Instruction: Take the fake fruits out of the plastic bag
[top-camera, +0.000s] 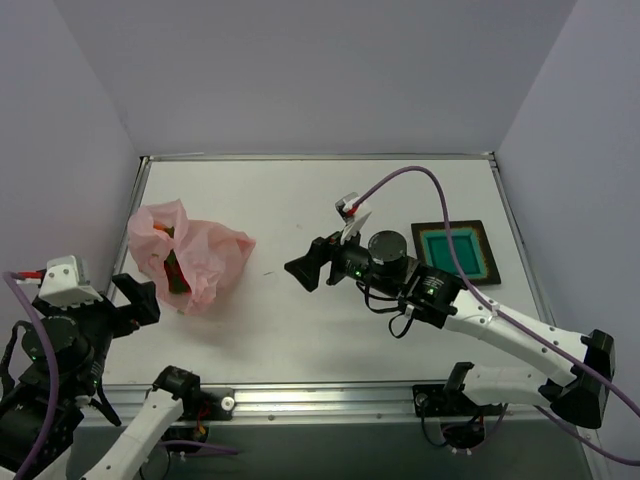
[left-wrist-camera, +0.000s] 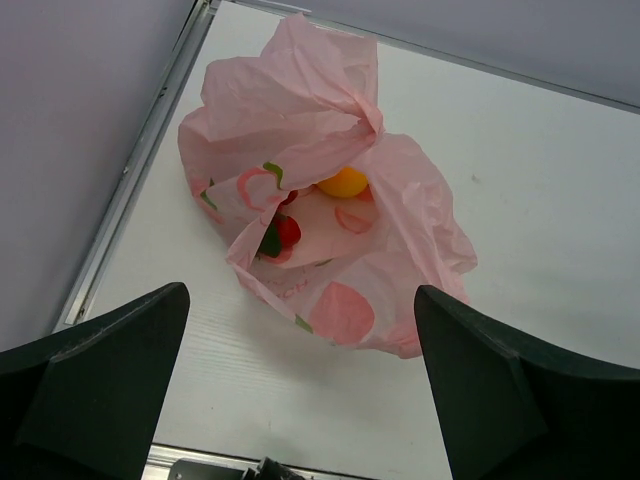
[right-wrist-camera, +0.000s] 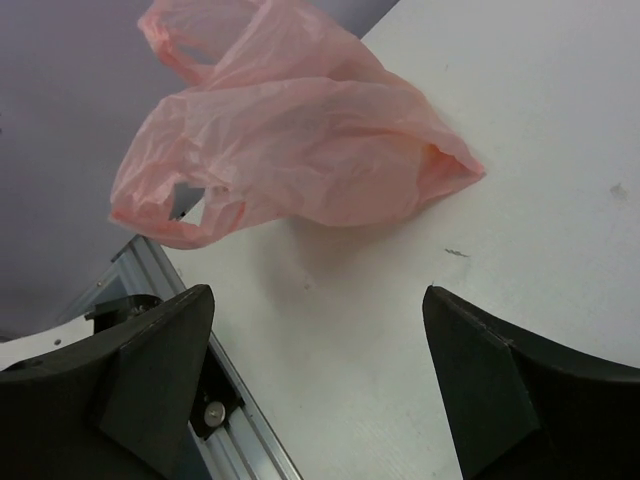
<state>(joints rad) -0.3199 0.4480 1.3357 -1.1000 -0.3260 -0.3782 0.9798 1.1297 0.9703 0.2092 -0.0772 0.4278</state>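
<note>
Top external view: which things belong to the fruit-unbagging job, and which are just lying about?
Job: pink plastic bag; inside it, orange ball, red berries, green piece.
Lying about: black-rimmed teal square tray, near the table's right edge.

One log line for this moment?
left end effector open, near plastic bag | right end effector open, empty | fake fruits inside bag | none removed

a robotics lab cell: white table (top-camera: 300, 330), aluminium edge rails (top-camera: 330, 396), plain lilac walls (top-camera: 300, 70) enclosing it.
</note>
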